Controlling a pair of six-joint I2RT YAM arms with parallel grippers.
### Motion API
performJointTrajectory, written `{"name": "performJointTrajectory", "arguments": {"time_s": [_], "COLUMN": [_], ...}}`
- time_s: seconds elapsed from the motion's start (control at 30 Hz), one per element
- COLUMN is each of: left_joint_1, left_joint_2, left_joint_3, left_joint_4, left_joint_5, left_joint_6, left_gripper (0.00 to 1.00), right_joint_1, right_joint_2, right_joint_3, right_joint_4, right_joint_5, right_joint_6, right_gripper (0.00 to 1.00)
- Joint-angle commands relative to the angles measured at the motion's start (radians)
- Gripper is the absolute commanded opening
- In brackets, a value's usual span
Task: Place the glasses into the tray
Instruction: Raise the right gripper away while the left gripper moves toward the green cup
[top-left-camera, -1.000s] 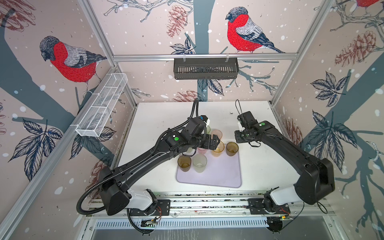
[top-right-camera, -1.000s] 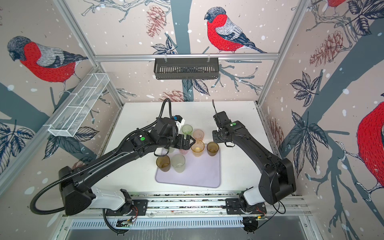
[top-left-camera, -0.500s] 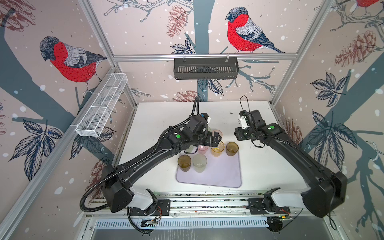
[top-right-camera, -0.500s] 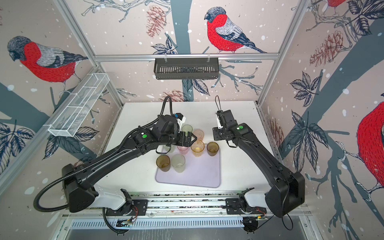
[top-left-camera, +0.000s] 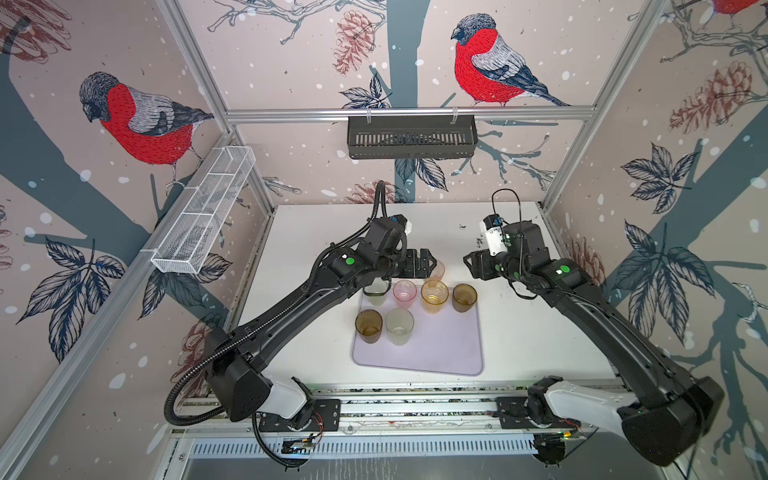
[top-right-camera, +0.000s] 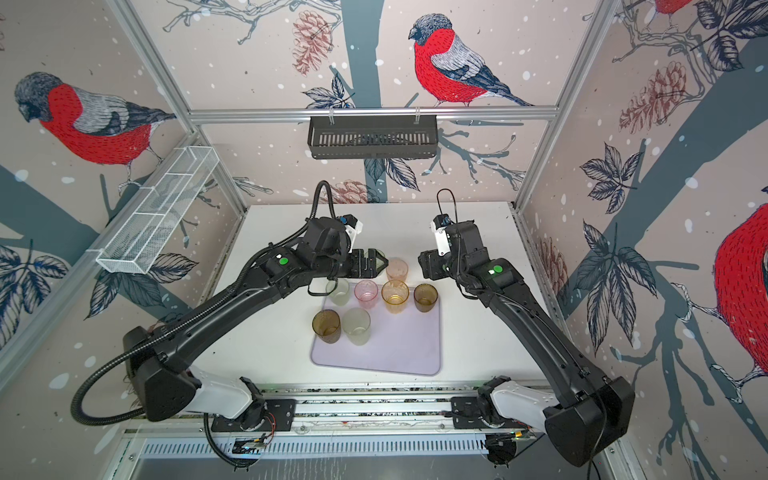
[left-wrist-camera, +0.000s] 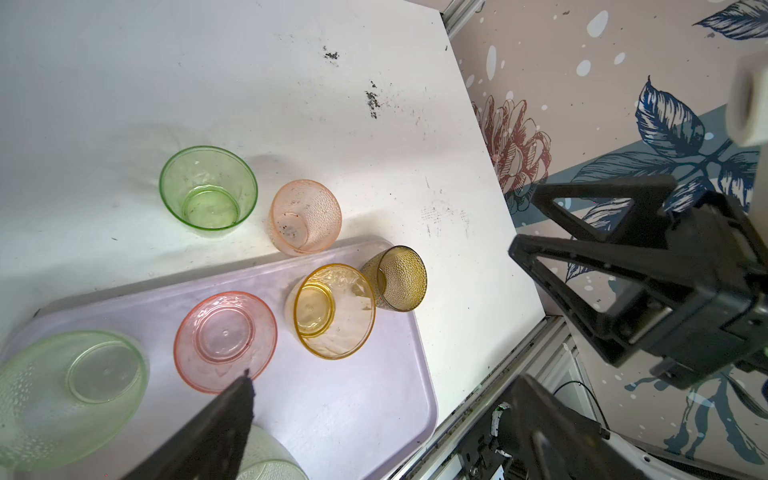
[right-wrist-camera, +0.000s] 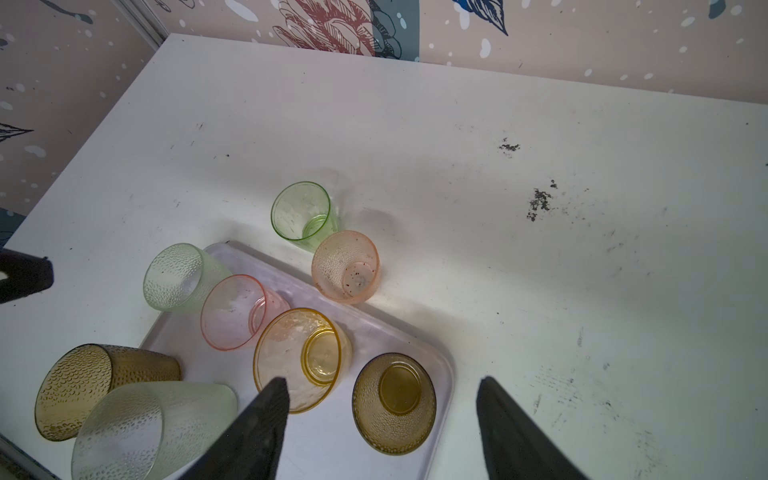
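On the white table (top-left-camera: 316, 232), a pale lilac tray (top-left-camera: 440, 353) is laid flat, and every place below is given from it. Inside the tray, along its far edge, a pink glass (top-left-camera: 404, 291), an amber glass (top-left-camera: 434, 293) and a brown glass (top-left-camera: 464, 296) are stood upright in a row, the brown one at the far right corner. At the far left corner a pale green glass (top-right-camera: 338, 291) is seen, partly covered by the left arm; whether its base is fully inside the rim cannot be told. By the left edge, a taller brown glass (top-left-camera: 368, 326) and a frosted whitish glass (top-left-camera: 399, 326) are placed close side by side. Two glasses are found outside the tray, just behind its far edge: a peach glass (top-left-camera: 437, 270) near the rim, and a bright green glass (left-wrist-camera: 208, 193) beside it. The left gripper (top-left-camera: 424, 262) is held above the bright green one, its jaws spread wide, and nothing is pinched. The right gripper (right-wrist-camera: 381, 380) is held beyond the far right corner, its jaws also parted, and no glass is gripped by it.
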Motion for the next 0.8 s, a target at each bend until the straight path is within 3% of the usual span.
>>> {"name": "performJointTrajectory", "arguments": {"time_s": [0.0, 0.5, 0.77], "left_joint_1": [0.012, 0.074, 0.112], "left_joint_2": [0.014, 0.121, 0.223], "left_joint_3": [0.028, 0.142, 0.251], "left_joint_4": [-0.025, -0.149, -0.253], "left_joint_5": [0.001, -0.051, -0.116], "left_joint_6": [0.005, 0.056, 0.12], "left_gripper": [0.97, 0.95, 0.92], "right_joint_1": [0.001, -0.006, -0.018], "right_joint_2": [-0.009, -0.102, -0.105], "right_joint_3": [0.003, -0.043, -0.041], "right_joint_4": [0.037, 0.128, 0.145], "right_joint_5": [-0.017, -0.049, -0.074], "right_joint_6": [-0.019, -0.072, -0.105], "right_gripper": [0.75, 0.95, 0.99]}}
